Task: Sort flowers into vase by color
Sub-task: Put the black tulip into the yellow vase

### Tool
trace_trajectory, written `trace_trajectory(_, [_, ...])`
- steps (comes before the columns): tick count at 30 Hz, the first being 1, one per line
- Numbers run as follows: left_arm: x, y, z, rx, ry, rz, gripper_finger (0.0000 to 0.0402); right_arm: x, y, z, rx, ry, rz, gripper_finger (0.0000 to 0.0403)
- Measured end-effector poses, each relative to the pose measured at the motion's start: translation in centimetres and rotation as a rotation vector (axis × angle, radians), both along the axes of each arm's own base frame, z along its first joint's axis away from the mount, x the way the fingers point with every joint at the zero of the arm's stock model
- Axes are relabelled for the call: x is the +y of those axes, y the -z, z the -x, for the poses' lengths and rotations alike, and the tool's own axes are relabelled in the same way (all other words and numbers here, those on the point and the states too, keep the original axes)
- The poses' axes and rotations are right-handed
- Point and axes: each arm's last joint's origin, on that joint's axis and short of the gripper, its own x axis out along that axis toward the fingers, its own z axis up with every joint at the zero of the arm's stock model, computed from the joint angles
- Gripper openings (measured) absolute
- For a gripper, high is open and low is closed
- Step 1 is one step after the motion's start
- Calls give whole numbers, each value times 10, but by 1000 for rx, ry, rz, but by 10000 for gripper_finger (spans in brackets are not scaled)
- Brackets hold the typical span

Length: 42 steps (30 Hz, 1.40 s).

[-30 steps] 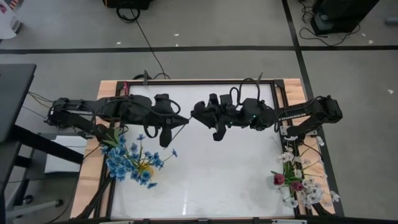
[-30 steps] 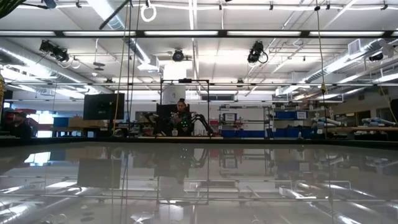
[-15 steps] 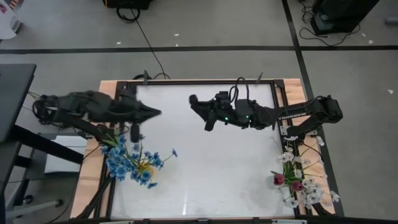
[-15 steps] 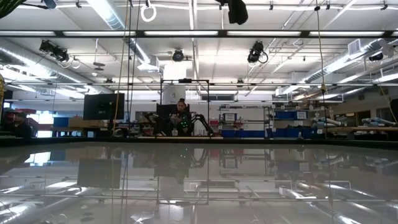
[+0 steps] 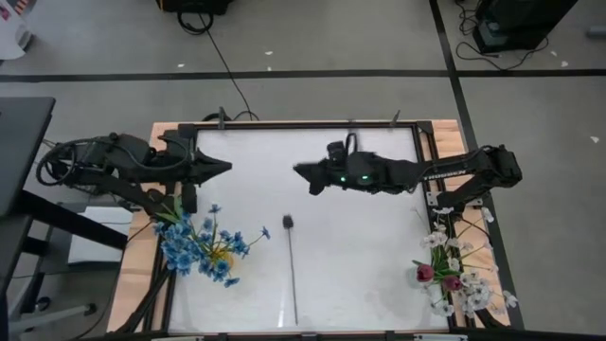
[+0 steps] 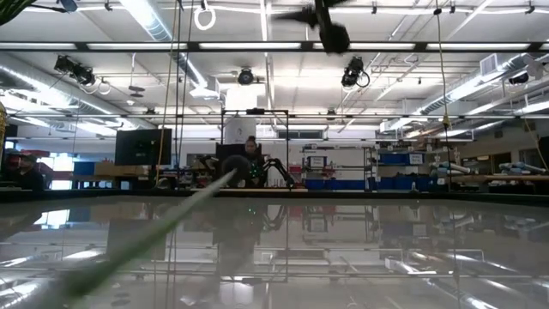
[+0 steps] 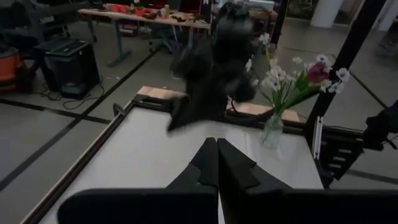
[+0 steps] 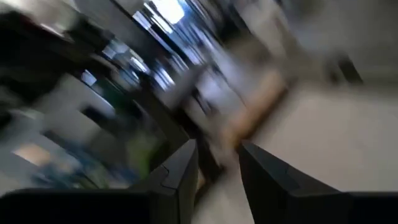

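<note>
The white worktop [image 5: 360, 265] with its pale wooden border is carrying everything, and both dark arms are reaching in over its far half.

The left arm is stretching from the left edge, and its left tool [image 5: 222, 168] is pointing toward the middle with its two dark fingers [image 7: 208, 163] clenched flat together, grasping nothing. The right arm is extending from the right edge toward the centre; its right tool [image 5: 305, 173] is hanging above the worktop with its fingers [image 8: 186, 168] standing apart and a clear gap between them, gripping nothing.

At the left edge, near the front, a bunch of blue-blossom artificial flowers on green stems [image 5: 201, 248] is fanning out from one spot; the container under it is hidden by the blooms. At the right edge, a small clear glass vase [image 7: 271, 132] is holding white small-blossom sprays [image 5: 466, 275] together with dark red-purple tulip buds [image 5: 426, 273], the stems gathering in its neck and the blooms spreading above it.

Between the two bunches, a single blackish bud on a long thin green stem [image 5: 292, 275] is slanting over the bare worktop with its head raised off the surface, well apart from both tools and outside any container. Its dark head is pointing toward the arms, and its stem is running straight toward the front edge.
</note>
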Motion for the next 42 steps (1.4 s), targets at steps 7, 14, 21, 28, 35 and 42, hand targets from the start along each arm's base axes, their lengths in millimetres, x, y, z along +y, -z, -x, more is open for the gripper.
trace_trajectory(7, [0, 0, 0, 1, 3, -15, 7, 18, 70, -8, 428, -148, -389, 125])
trace_trajectory(14, [3, 2, -4, 18, -26, -31, 48, 49, 138, -34, 592, -235, -600, 125])
trace_trajectory(21, [8, 8, -3, 84, -56, -44, 90, 72, 181, -53, 575, -335, -651, 125])
trace_trajectory(28, [9, 8, -3, 90, -63, -44, 105, 77, 210, -60, 583, -338, -674, 125])
trace_trajectory(35, [9, 8, -3, 92, -63, -44, 105, 76, 220, -78, 564, -381, -684, 125])
trace_trajectory(42, [9, 11, -2, 108, -74, -10, 105, 75, 229, -101, 665, -360, -715, 99])
